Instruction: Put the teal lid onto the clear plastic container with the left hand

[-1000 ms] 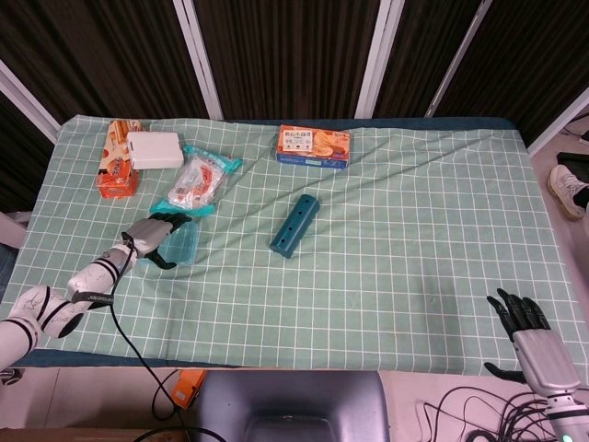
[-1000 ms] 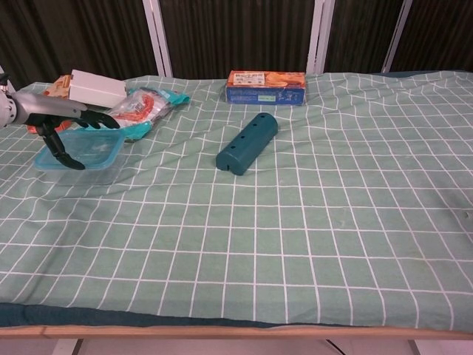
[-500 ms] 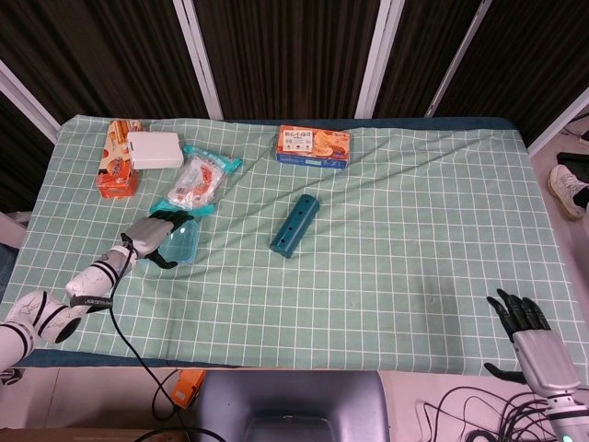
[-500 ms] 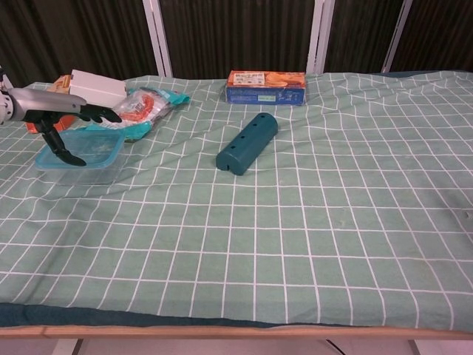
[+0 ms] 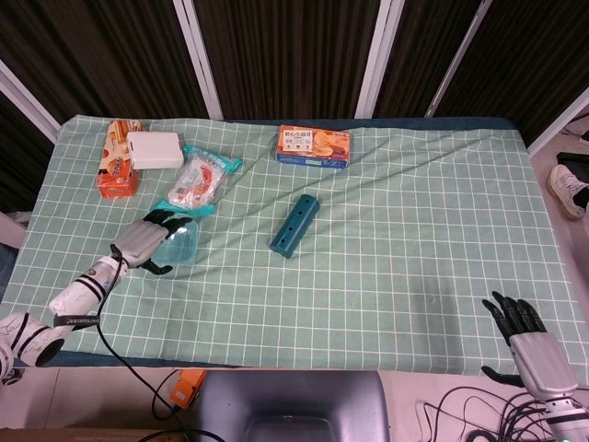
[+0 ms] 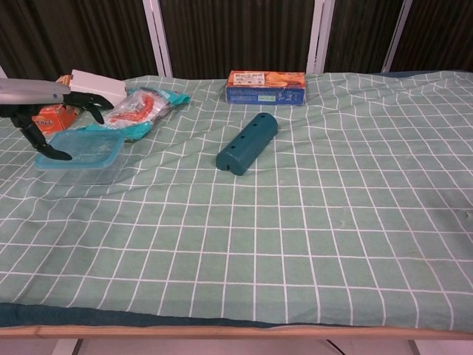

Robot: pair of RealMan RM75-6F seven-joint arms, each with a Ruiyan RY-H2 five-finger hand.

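The clear plastic container (image 6: 80,167) stands at the table's left with the teal lid (image 6: 83,146) lying flat on top of it; the head view shows the lid (image 5: 182,243) too. My left hand (image 6: 46,111) hovers over the lid's left end with its fingers spread and nothing in them. Its thumb tip is close to the left rim. In the head view the left hand (image 5: 144,241) is at the lid's left end. My right hand (image 5: 526,333) hangs off the table's near right corner, fingers apart and empty.
A dark teal block with holes (image 6: 247,142) lies mid-table. Behind the container are a snack bag (image 6: 140,107), a white box (image 6: 96,86) and an orange pack (image 5: 116,161). An orange and blue carton (image 6: 266,77) sits at the back.
My left hand has risen a little, still over the lid's left end. The lid stays on the container. The right hand has barely moved.
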